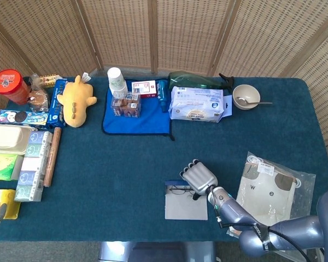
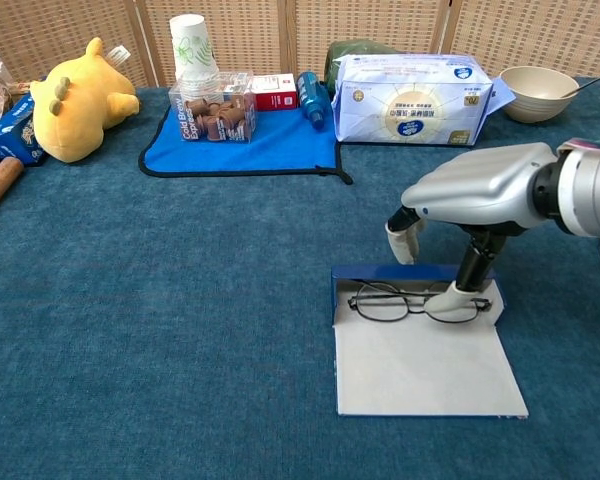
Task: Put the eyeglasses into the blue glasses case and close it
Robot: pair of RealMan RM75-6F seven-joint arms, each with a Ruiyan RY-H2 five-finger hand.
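On the table [image 2: 180,330], near its front edge and right of centre, lies the blue glasses case [image 2: 420,345], open, its pale flap spread flat toward the robot and the blue tray part on the far side. The eyeglasses [image 2: 400,302] lie in that tray part, lenses side by side, long axis running left-right, parallel to the table's front edge.

The right hand [image 2: 470,195] hangs directly over the right end of the case, palm down. Its fingers [image 2: 458,295] reach down; one tip touches or nearly touches the right lens area of the eyeglasses, another hangs at the far rim of the case. Whether the fingers pinch the frame I cannot tell: no clear two-sided grip shows. Only the fingertips of the left hand show, at the left edge of the head view, so the right is the one placed to act.

Judgement: eyeglasses appear seated; the remaining step is folding the flap over. The flap's free edge lies on the near side of the fingers.

Room: bare cloth left of and in front of the case. A clear bag [image 1: 273,188] lies just right of it, near the right arm's path. The tissue pack [image 2: 412,98] and blue cloth [image 2: 270,150] sit well apart, behind.
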